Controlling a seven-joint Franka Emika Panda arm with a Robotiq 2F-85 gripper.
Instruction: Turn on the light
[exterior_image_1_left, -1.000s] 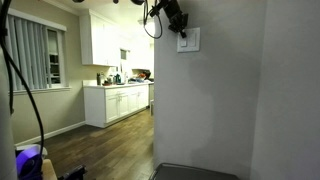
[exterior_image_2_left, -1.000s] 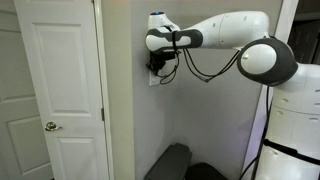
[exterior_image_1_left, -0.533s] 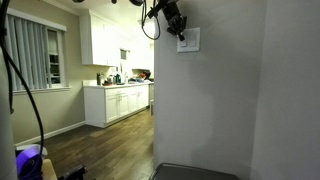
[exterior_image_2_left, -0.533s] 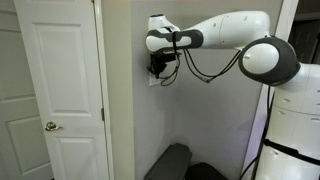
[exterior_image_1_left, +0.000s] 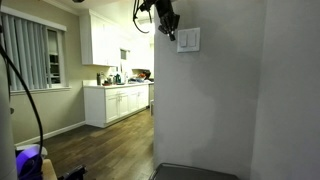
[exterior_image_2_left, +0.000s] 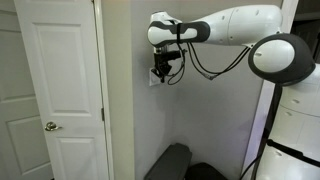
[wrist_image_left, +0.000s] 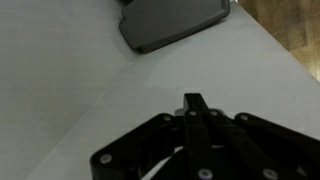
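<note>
White panelled door (exterior_image_2_left: 60, 90) at nine o'clock, lever handle (exterior_image_2_left: 50, 127), window blinds (exterior_image_1_left: 35, 55), kitchen counter (exterior_image_1_left: 110, 86), wood floor (exterior_image_1_left: 100, 145), dark pad (exterior_image_2_left: 172, 160) at six o'clock

Gripper (exterior_image_1_left: 171, 31) at ten o'clock of the wall plate (exterior_image_1_left: 187, 40), just beside it; cabinets (exterior_image_1_left: 103, 40) at nine o'clock, farther back.

The wall (exterior_image_2_left: 130, 120) is matt paint, the arm (exterior_image_2_left: 240, 25) glossy white plastic, the floor (exterior_image_1_left: 100, 140) wood.
</note>
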